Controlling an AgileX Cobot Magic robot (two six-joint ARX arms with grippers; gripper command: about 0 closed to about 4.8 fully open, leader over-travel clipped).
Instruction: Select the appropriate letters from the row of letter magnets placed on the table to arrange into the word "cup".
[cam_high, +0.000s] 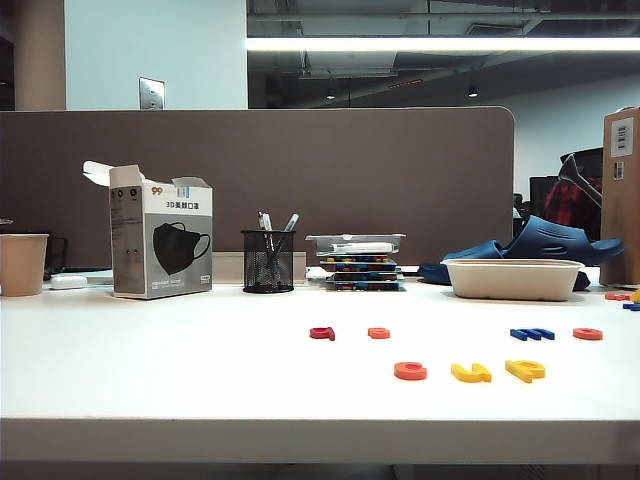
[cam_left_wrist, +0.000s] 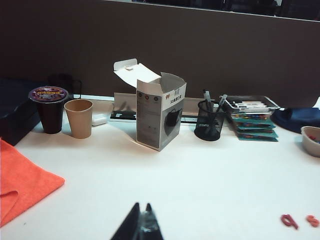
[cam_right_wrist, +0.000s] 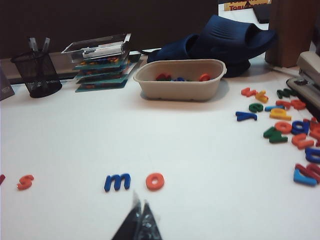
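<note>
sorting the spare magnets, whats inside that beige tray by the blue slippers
The beige tray holds several letter magnets: red, blue and orange pieces show above its rim in the right wrist view. Its near wall hides the bottom, so their count and shapes cannot be told.

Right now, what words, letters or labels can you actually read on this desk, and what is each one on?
"3D" plus unreadable Chinese characters: mask box.
"c", "u", "p": front letter magnets.
"s", "m", "o": back row magnets.
Cup lid, barcode sticker: too blurred.
</note>
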